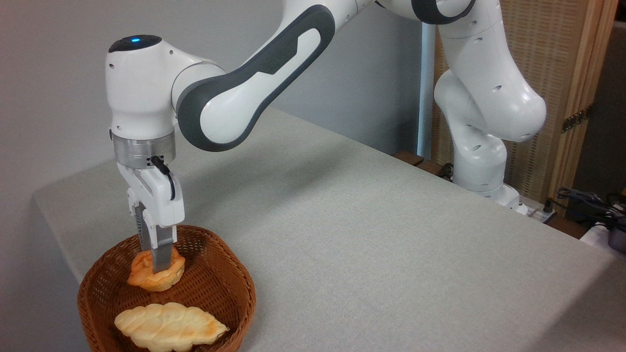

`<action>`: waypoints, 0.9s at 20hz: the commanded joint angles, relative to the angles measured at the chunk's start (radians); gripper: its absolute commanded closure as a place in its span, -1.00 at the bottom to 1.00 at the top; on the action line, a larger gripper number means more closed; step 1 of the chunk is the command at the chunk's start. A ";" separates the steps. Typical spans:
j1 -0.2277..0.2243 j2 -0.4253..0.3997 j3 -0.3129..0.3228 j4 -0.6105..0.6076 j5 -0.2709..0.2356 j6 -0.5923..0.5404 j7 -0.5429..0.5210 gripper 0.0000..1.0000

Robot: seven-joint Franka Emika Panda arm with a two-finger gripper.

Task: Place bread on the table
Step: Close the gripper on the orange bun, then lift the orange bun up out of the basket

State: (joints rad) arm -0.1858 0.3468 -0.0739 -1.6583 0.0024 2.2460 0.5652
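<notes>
Only the one fixed camera here. The gripper [157, 266] hangs straight down into the wicker basket [222, 274] at the table's [367, 234] near left corner, and its fingers look clamped on the bun [156, 276]. One finger sits across the front of the bun and the other is hidden behind, so that's a judgement, not a sure thing. The bun seems to sit on the basket floor, tilted, with its right edge higher than its left. It's roundish, so there's barely a long axis; if anything the wider span runs left to right, and the lobed top faces up and slightly toward the camera.

What could go wrong: the grip is narrow and on a soft, rounded crust, so the bun could swivel or slip out on the lift. A sideways move that starts too low might clip the basket rim and drag the basket along. The pale leaf-shaped loaf [168, 326] lies nearer the camera, apart from the bun.
</notes>
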 commanded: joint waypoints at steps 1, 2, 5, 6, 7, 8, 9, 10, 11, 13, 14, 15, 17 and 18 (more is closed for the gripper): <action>0.008 -0.003 -0.006 0.025 0.014 0.011 -0.013 0.22; 0.009 -0.014 -0.003 0.044 0.013 0.000 -0.016 0.20; 0.017 -0.067 0.006 0.054 0.008 -0.055 -0.016 0.19; 0.025 -0.095 0.009 0.052 0.010 -0.093 -0.015 0.19; 0.031 -0.120 0.016 0.052 0.008 -0.135 -0.013 0.19; 0.031 -0.152 0.023 0.048 0.011 -0.176 -0.010 0.19; 0.031 -0.187 0.032 0.037 0.013 -0.225 -0.002 0.16; 0.031 -0.221 0.039 0.025 0.013 -0.279 0.004 0.14; 0.031 -0.261 0.045 0.002 0.013 -0.334 0.030 0.09; 0.029 -0.345 0.059 -0.081 0.013 -0.423 0.137 -0.04; 0.023 -0.386 0.059 -0.148 0.013 -0.428 0.175 -0.04; 0.006 -0.423 0.059 -0.209 0.013 -0.427 0.182 -0.07; -0.020 -0.448 0.057 -0.279 0.011 -0.427 0.179 -0.59; -0.027 -0.443 0.049 -0.294 0.011 -0.425 0.179 -0.75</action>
State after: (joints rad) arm -0.1696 -0.0415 -0.0275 -1.8214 0.0037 1.8026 0.7293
